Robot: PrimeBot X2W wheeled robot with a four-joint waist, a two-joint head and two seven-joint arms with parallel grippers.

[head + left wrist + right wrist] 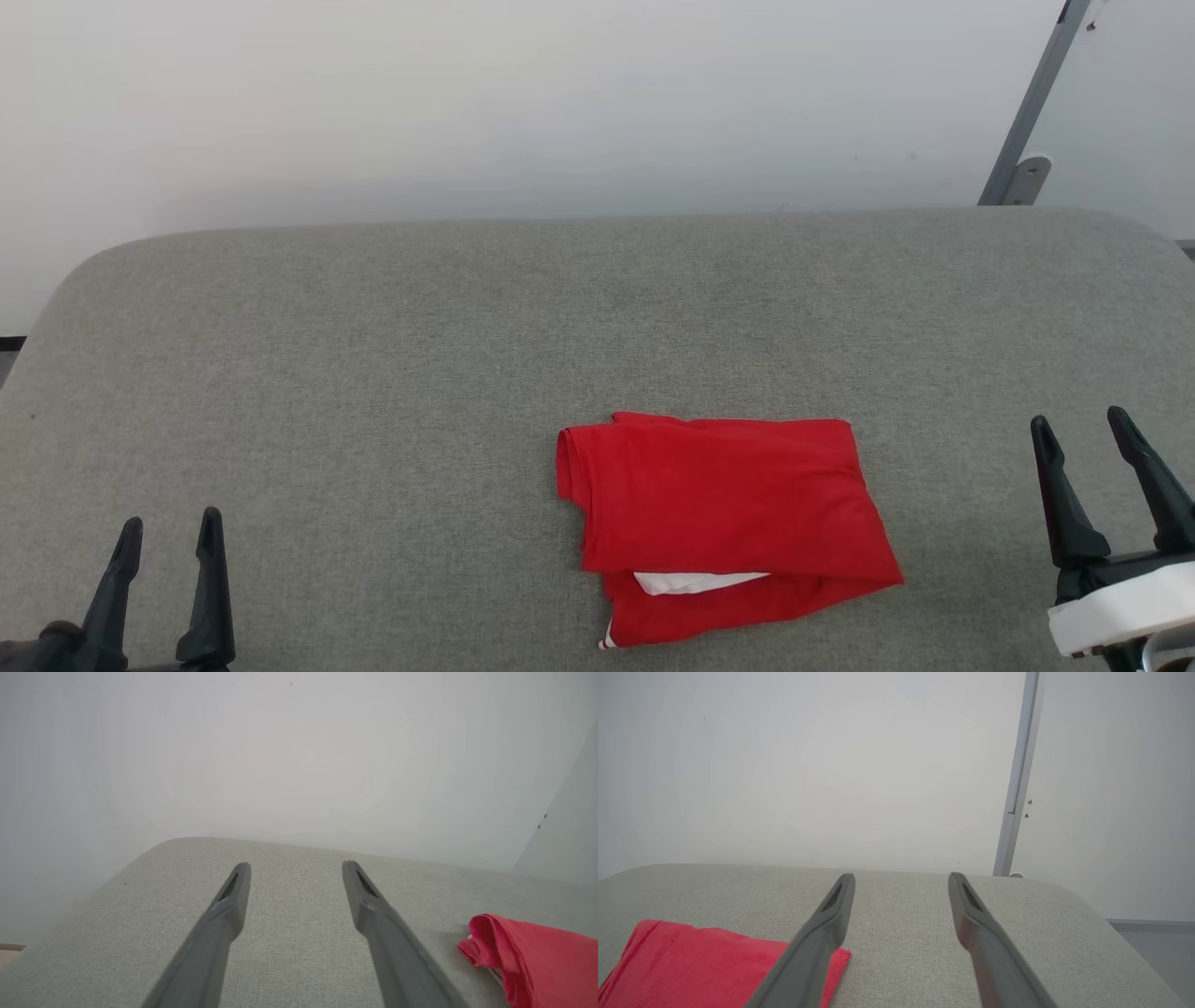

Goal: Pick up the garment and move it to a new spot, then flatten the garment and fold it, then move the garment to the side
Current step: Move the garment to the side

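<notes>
left hand [173, 518] and right hand [1077, 417] sit open, empty, flanking the shirt [728, 513] bundled at the front of the counter [373, 373]; we judge pick-up is next, needing a reach in to pinch cloth.

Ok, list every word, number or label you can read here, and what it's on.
None readable. The folded garment shows plain red cloth and a white strip, with no lettering facing the cameras. The grey padded surface and the wall bear no text.
</notes>
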